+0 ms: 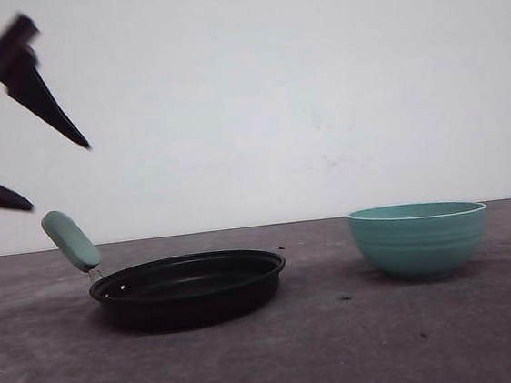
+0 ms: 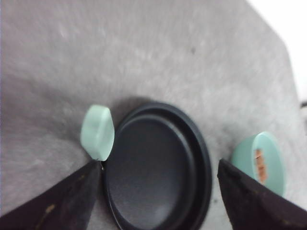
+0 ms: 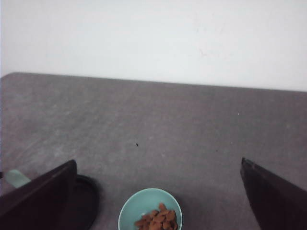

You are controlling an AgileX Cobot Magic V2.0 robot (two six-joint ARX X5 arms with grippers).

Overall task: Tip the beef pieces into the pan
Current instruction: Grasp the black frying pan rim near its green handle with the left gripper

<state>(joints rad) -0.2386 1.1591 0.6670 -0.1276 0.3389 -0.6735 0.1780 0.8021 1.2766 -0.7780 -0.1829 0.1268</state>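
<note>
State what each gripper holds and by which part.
Nothing is held. The left gripper is open above the pan's handle; the right gripper is open above the bowl.

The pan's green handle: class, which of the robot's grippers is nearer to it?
Left. The left gripper hangs open just above the pan's green handle. The right gripper is open above the teal bowl, off to the pan's side.
</note>
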